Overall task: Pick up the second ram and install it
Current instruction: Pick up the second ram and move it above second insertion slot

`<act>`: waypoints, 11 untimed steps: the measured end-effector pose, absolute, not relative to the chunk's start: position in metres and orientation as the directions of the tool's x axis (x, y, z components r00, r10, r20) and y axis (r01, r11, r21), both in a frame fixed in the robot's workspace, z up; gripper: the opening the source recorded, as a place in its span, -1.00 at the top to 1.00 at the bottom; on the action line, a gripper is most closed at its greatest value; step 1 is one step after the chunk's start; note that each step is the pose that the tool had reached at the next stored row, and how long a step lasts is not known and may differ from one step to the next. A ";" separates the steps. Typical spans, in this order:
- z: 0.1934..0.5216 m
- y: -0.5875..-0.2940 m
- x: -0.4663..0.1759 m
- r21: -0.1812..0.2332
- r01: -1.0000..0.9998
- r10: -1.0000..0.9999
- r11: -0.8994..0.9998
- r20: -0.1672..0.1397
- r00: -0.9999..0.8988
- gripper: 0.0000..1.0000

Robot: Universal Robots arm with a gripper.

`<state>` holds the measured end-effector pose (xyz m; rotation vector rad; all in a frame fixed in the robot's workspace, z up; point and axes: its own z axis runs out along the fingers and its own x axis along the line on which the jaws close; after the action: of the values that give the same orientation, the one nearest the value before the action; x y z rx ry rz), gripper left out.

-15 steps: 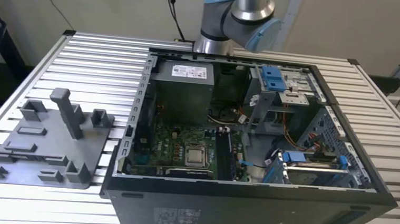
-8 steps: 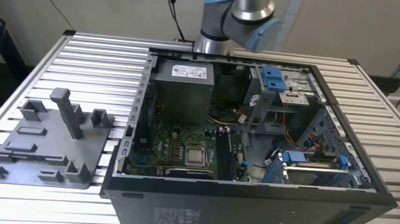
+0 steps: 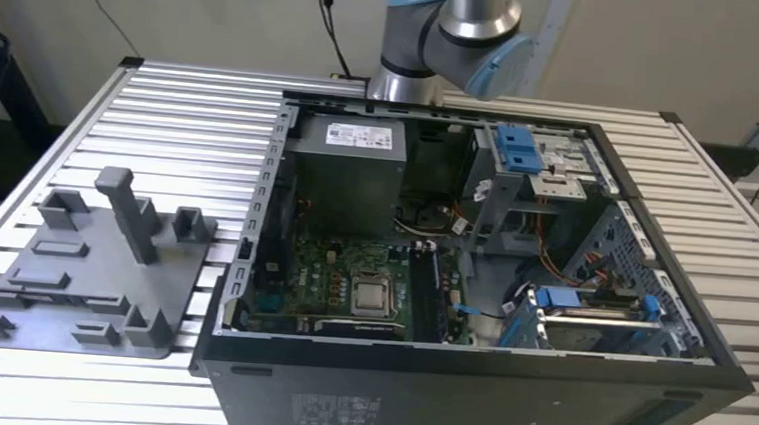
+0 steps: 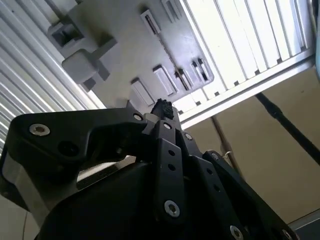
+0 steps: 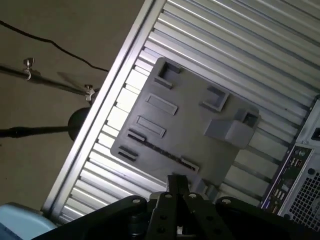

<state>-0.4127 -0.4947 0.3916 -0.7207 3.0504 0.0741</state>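
**Gripper (image 5: 178, 179) over the tray (image 5: 190, 115), jaws pressed together on nothing.**

You see the memory stick (image 5: 160, 150) as a thin dark line, standing on its long edge in the tray's slot. That slot is likely there to keep its top edge free for a pinch (the stick is untouched so far). Its long axis runs along the slats of the table (image 5: 240, 45), one end toward the computer case (image 3: 475, 380), the other toward the table's outer edge. In the first wrist view your gripper shows near the stick's case-side end.
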 end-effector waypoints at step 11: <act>0.392 -0.495 -0.413 0.043 -0.569 -0.569 0.821 -0.016 -0.822 0.79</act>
<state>-0.4127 -0.4947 0.3916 -0.9354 2.9954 0.0724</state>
